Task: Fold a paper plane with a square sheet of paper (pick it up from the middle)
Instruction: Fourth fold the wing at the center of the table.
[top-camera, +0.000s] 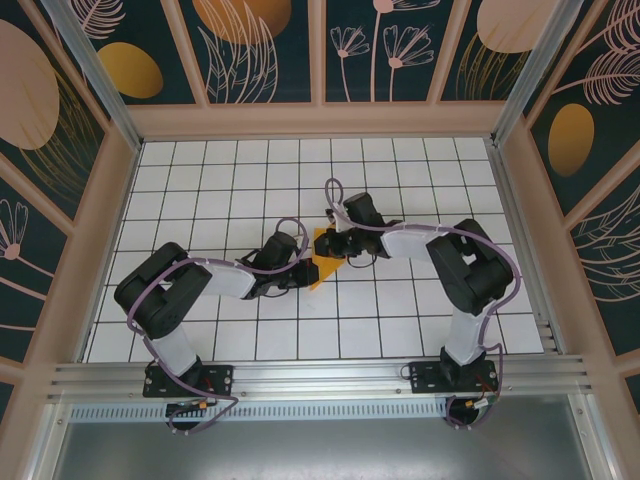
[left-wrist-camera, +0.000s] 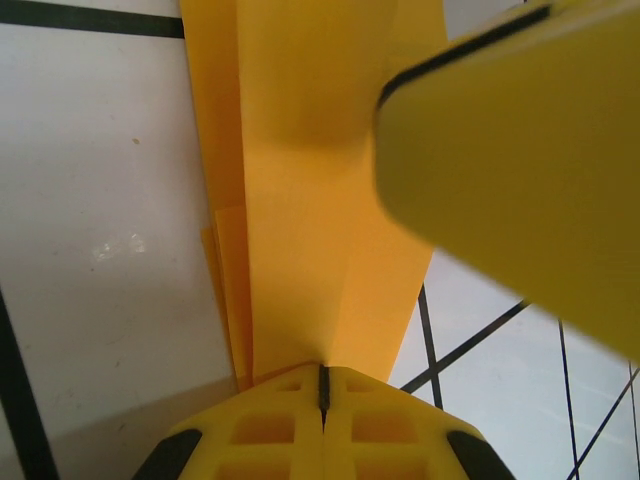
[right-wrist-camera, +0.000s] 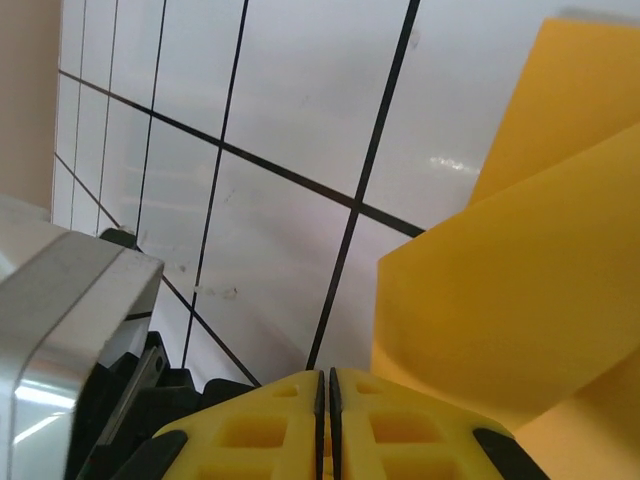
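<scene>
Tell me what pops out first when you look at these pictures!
The bright orange-yellow paper, folded into a pointed wedge, glows in the middle of the white grid table. The left gripper and the right gripper meet at it from either side. Close up, the left gripper's yellow fingers are pinched shut on the paper's folded edge.

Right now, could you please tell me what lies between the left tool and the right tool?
In the top view, the folded paper fills the gap between the left tool and the right tool.
</scene>
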